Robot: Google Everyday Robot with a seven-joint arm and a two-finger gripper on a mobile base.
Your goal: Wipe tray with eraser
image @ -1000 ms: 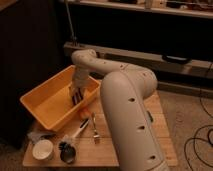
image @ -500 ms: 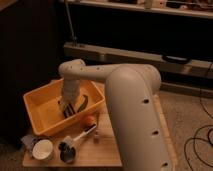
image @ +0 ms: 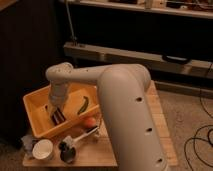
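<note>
The yellow-orange tray (image: pixel 35 107) sits on the left part of the wooden table. My gripper (image: pixel 56 114) reaches down into the tray, near its front-left side. It is shut on the eraser (image: pixel 59 117), a small dark block pressed against the tray floor. My big white arm (image: pixel 120 105) bends over the table from the right and hides the tray's right end.
A green curved thing (image: pixel 83 104) lies inside the tray to the right of the gripper. An orange round thing (image: pixel 90 121) sits at the tray's front edge. A white-handled brush (image: pixel 82 136), a white cup (image: pixel 43 149) and the table's front edge lie in front.
My gripper has moved with the eraser from the tray's right side across to its left and toward the front wall. The arm has swung left with it.
</note>
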